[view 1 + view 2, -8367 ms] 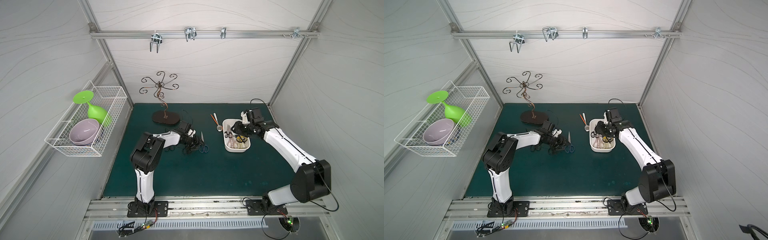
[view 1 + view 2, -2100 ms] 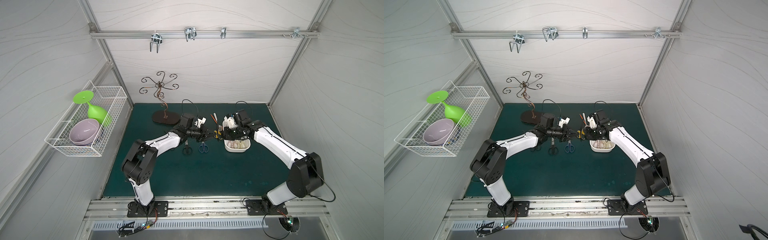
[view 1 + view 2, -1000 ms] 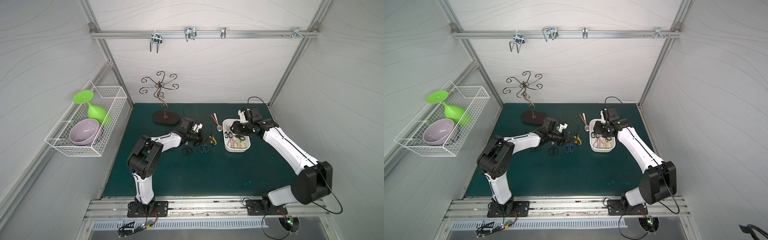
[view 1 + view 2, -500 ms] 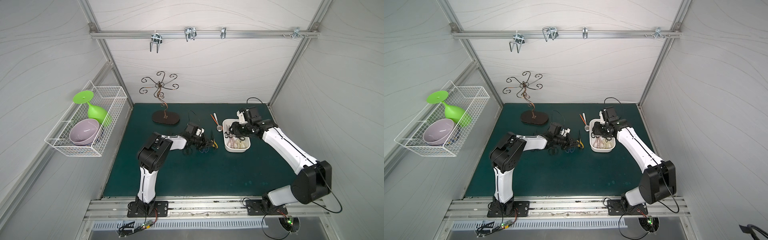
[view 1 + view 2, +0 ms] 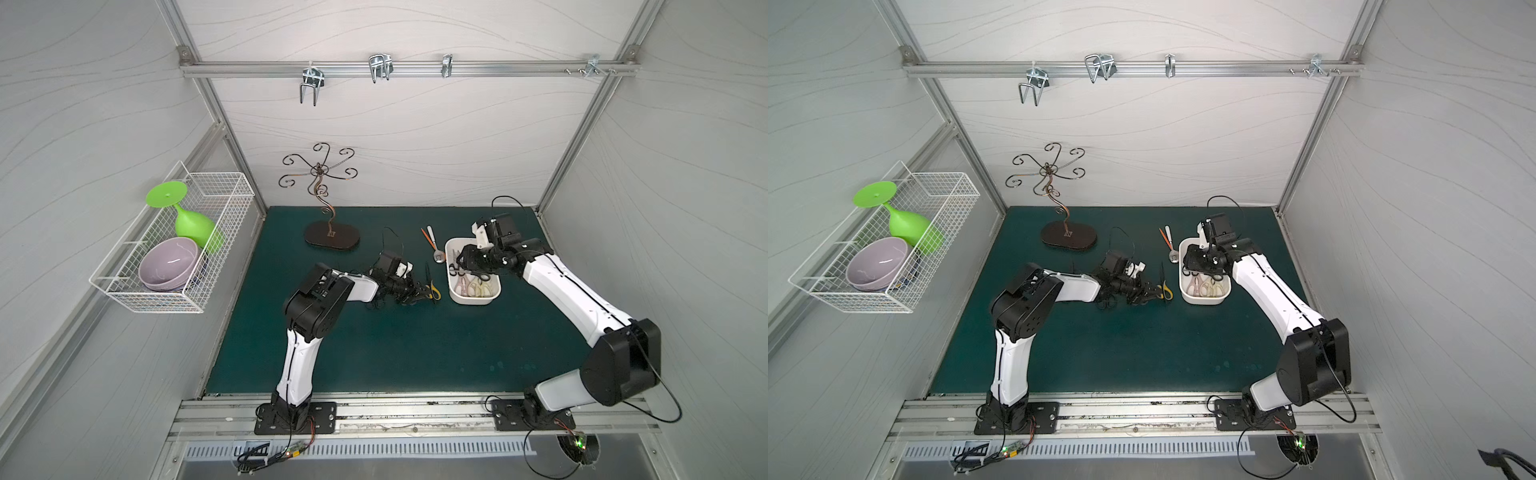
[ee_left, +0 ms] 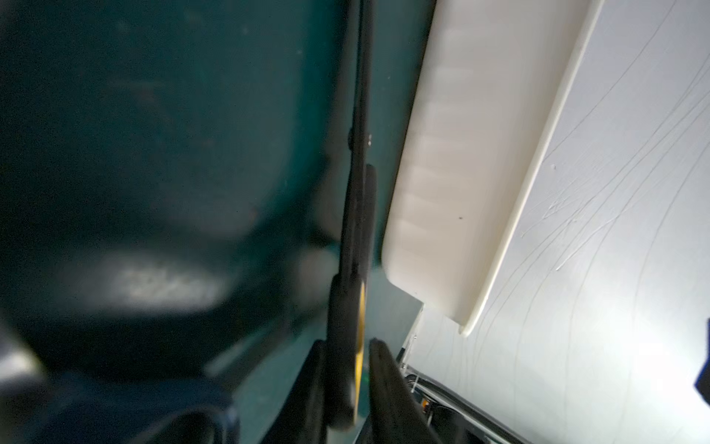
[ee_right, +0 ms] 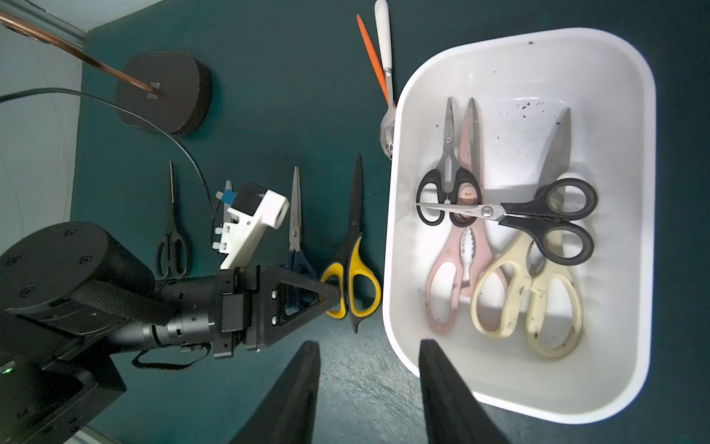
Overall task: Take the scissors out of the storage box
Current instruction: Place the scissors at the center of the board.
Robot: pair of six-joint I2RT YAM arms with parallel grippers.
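Note:
The white storage box (image 7: 518,77) stands on the green mat at the right in both top views (image 5: 473,300) (image 5: 1204,300). Inside lie two black-handled scissors (image 7: 447,184) (image 7: 538,219), pink shears (image 7: 457,261) and cream shears (image 7: 526,296). On the mat beside the box lie the yellow-and-black scissors (image 7: 353,269) (image 5: 433,289), the blue-handled pair (image 7: 295,215) and a small black pair (image 7: 171,230). My left gripper (image 6: 345,344) (image 7: 334,298) straddles the yellow handle, jaws slightly apart, a gap showing at one finger. My right gripper (image 7: 369,346) (image 5: 462,262) hovers open and empty over the box's left rim.
A white-handled spoon (image 7: 384,46) and an orange stick (image 7: 370,54) lie to the left of the box. The dark oval base of a wire stand (image 5: 331,239) sits at the back of the mat. A wire basket (image 5: 174,249) with a green glass and purple bowl hangs on the left wall.
My left gripper has set the yellow-and-black scissors down on the mat beside the box, and its jaws have begun to part. The right arm has stayed above the box.

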